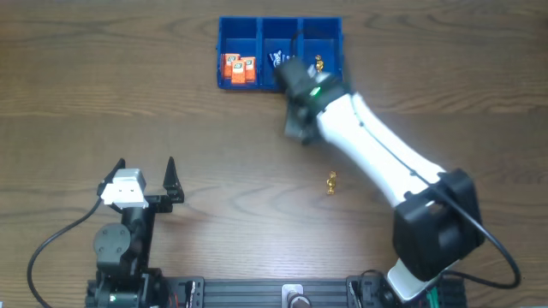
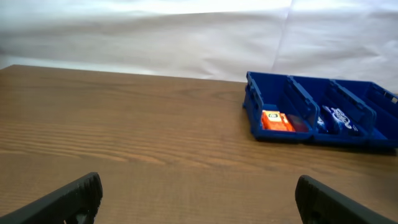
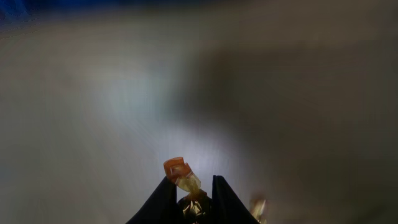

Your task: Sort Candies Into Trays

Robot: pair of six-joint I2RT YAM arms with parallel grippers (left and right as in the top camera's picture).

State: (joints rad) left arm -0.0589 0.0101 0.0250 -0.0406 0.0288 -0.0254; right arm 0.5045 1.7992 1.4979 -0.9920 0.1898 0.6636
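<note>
My right end effector point(image 3: 193, 182) is clenched on a wrapped candy point(image 3: 180, 169). The wrapper's orange-gold twist sticks out past the fingertips. What lies beneath it is too blurred to make out, so I cannot tell whether it is over a compartment. From the top view, the right arm point(image 1: 377, 150) reaches diagonally up to the near edge of the blue tray point(image 1: 260, 34), toward its right half.

The tray sits at the far side of the wooden surface point(image 1: 128, 85) and has three compartments side by side. The left one holds orange candies point(image 1: 239, 70), the middle one holds blue-and-white candies point(image 1: 277, 58), and the right one holds a gold candy point(image 1: 318, 62). A loose gold candy point(image 1: 332, 182) lies on the surface, well apart from the tray and beside the right arm.

My left end effector point(image 1: 145, 164) is released, its fingers spread wide, high over bare wood at the near left, well apart from the tray.
</note>
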